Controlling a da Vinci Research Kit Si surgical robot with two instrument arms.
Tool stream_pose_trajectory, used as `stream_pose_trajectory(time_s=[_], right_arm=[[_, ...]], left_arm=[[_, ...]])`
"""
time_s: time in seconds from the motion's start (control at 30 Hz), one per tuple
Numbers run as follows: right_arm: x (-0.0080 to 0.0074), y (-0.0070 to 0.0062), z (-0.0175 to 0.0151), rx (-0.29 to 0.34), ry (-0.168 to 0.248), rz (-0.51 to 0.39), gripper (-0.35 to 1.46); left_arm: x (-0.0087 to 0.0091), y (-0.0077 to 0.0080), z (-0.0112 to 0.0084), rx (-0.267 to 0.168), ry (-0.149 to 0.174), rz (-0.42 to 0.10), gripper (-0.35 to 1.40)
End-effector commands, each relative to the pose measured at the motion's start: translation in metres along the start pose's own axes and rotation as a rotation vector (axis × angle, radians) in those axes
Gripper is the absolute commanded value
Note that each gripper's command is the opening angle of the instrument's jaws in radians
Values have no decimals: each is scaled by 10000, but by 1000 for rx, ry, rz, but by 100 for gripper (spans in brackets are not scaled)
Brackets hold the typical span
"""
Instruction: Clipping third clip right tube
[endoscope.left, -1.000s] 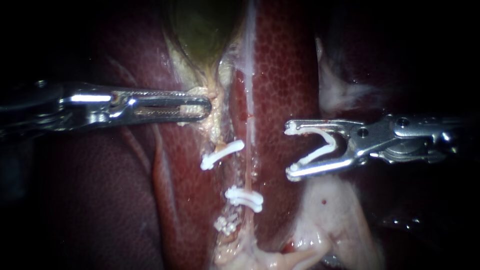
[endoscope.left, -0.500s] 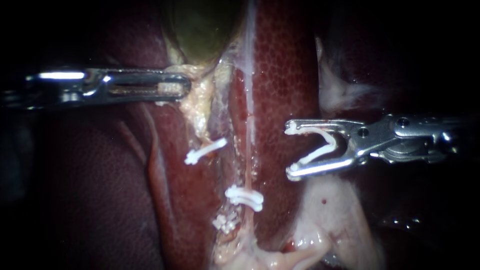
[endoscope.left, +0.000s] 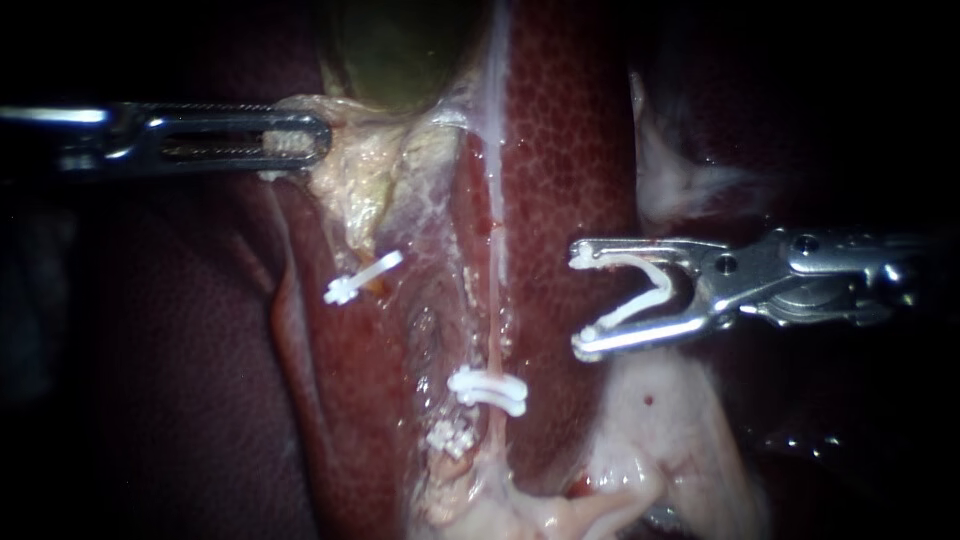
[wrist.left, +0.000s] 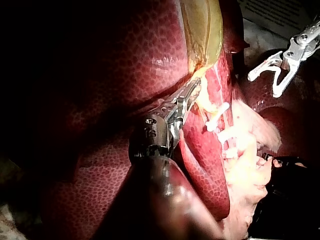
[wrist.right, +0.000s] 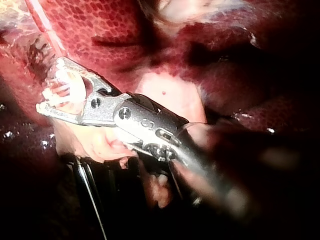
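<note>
The right tube (endoscope.left: 496, 290) runs as a thin pale strand down the liver, crossed low down by two white clips side by side. My right instrument (endoscope.left: 576, 303) hovers just right of the tube and clear of it, its jaws wide apart around an open white clip (endoscope.left: 640, 292). That loaded clip (wrist.right: 67, 90) also shows in the right wrist view. My left instrument (endoscope.left: 290, 140) is shut on pale tissue (endoscope.left: 350, 170) below the gallbladder (endoscope.left: 400, 50), stretching it leftward. Another white clip (endoscope.left: 362, 277) sits on the stretched tissue. In the left wrist view the left instrument (wrist.left: 192, 92) grips beside this clip (wrist.left: 216, 116).
Dark red liver (endoscope.left: 570, 130) lies on both sides of the tubes. A small cluster of white clip (endoscope.left: 450, 438) ends sits low beside the right tube. Pale fatty tissue (endoscope.left: 660, 430) bulges below my right instrument. A whitish flap (endoscope.left: 670, 180) lies above it.
My left instrument has pulled up and to the left, dragging the pale tissue and the upper clip leftward and opening the space beside the right tube. My right instrument has not moved.
</note>
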Motion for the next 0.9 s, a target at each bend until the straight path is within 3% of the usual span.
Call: stream_pose_trajectory(time_s=[0.03,0.13,0.5,0.9], right_arm=[[-3,0,2,-2,-1,-1,60],[-12,2,9,1,2,-7,60],[-71,26,51,-13,-44,45,60],[-107,40,80,-36,-90,114,60]], left_arm=[[0,0,1,-2,0,0,-35],[0,0,1,-3,-1,-1,-35],[2,-1,0,-7,-2,-2,-35],[3,-4,0,-14,-5,-2,-35]])
